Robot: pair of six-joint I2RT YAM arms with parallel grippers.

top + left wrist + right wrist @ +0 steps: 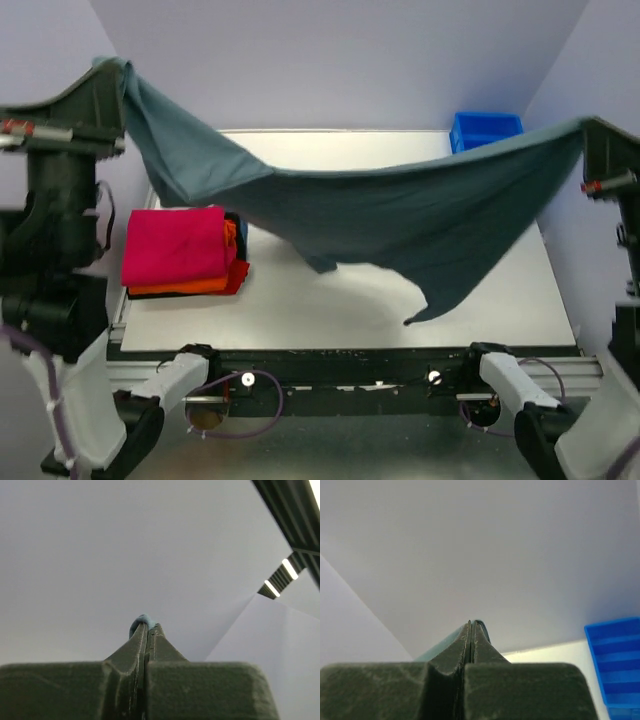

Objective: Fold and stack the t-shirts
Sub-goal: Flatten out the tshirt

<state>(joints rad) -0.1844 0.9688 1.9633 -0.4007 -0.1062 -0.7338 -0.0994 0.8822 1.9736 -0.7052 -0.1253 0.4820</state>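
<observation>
The slate grey-blue t-shirt [400, 215] hangs stretched in the air across the table, held at both ends. My left gripper [115, 68] is raised at the far left, shut on one end; a bit of the cloth [141, 620] pokes past its tips. My right gripper [588, 128] is raised at the far right, shut on the other end, with the cloth edge [442, 642] showing beside its fingers. The crimson-pink t-shirt [178, 245] lies folded on the orange t-shirt [185, 287] in a stack at the table's left.
A rigid blue plastic tray [484, 129] stands at the back right corner and shows in the right wrist view [615, 660]. The light table [330, 310] lies below the hanging shirt. The arm bases sit along the near edge.
</observation>
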